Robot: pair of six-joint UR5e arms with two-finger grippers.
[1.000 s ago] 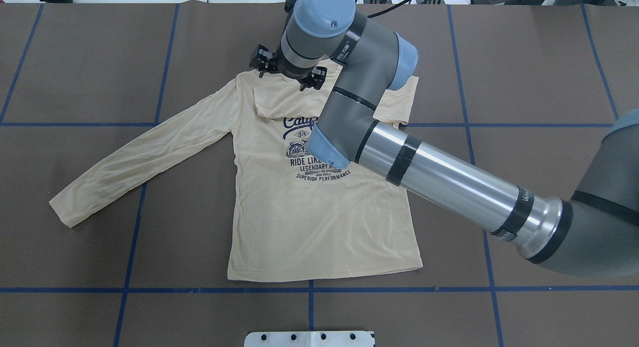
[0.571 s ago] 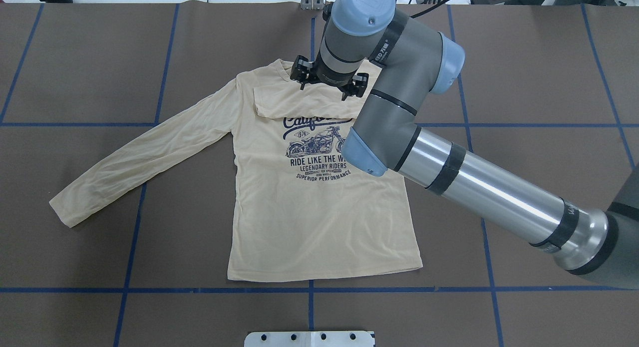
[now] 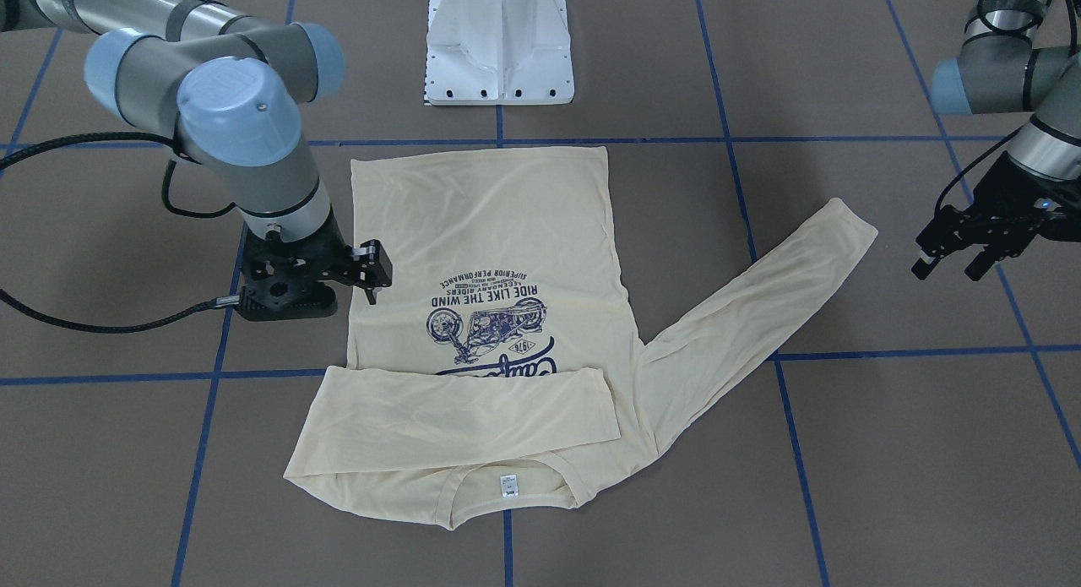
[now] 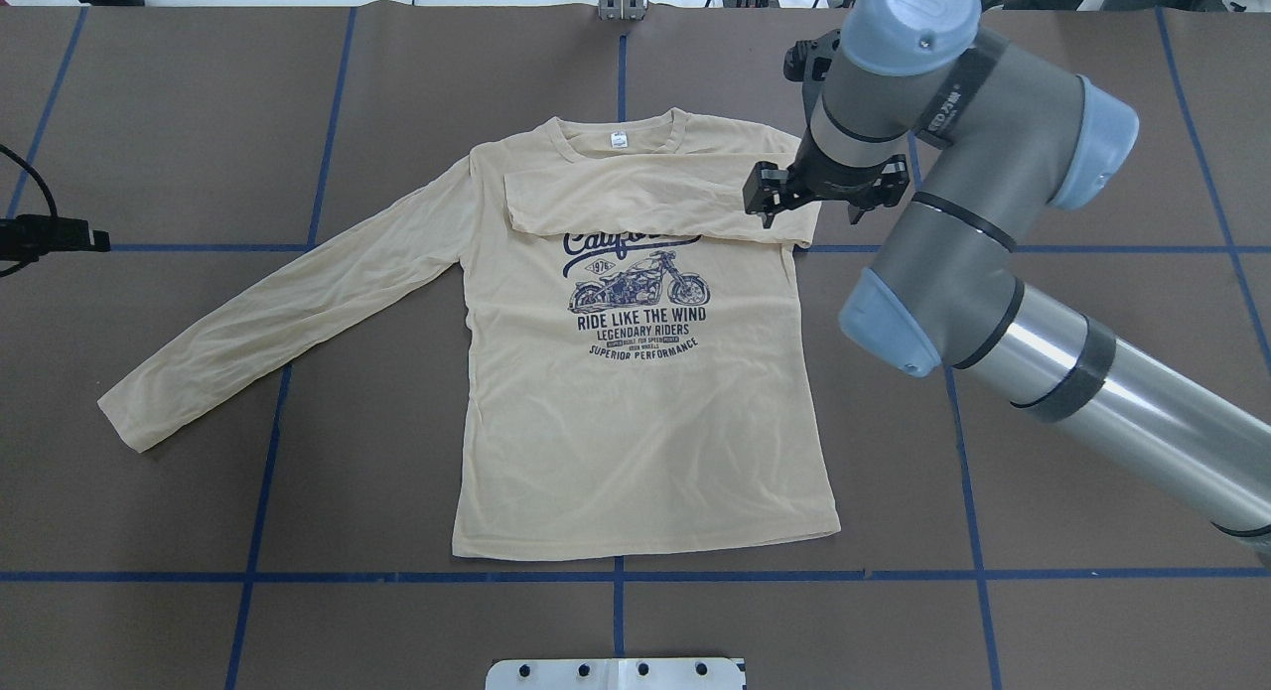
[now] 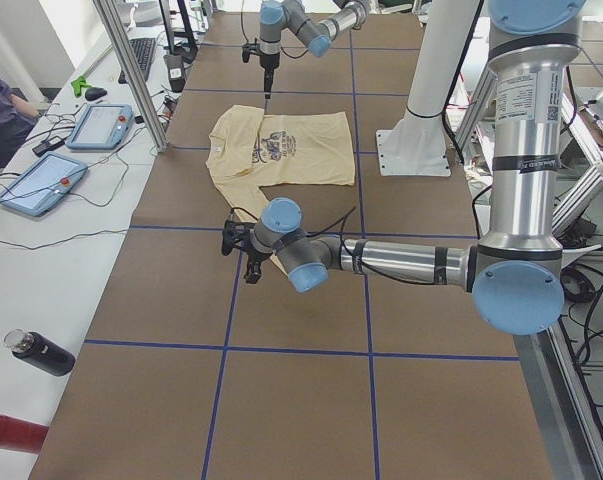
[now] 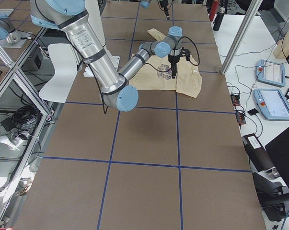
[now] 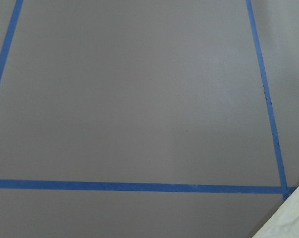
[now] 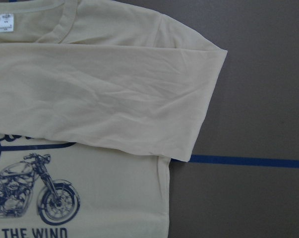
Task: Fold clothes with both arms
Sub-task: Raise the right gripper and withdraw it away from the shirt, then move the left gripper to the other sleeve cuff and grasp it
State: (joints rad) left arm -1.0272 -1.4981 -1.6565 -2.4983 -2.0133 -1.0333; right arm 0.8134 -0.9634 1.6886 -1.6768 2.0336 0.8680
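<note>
Exterior front-facing view, clearer than overhead: left pincer (image 3: 947, 268) spread, off the T-shirt (image 3: 481, 232) (right pincer (image 4: 812, 204) spread too)

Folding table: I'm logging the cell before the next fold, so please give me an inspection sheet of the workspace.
Surface: brown table, blue tape grid, flat.
Job's things: T-shirt print-up; folded sleeve across the chest, other sleeve stretched out.
Clutter: nothing seen.
Grippers: right gripper open, empty, by the shirt's edge; left gripper open, empty, beyond the stretched cuff.
Cables: black cable loops from the right wrist over the table.
Surroundings: white pedestal; tablets and bottle on the side bench.
</note>
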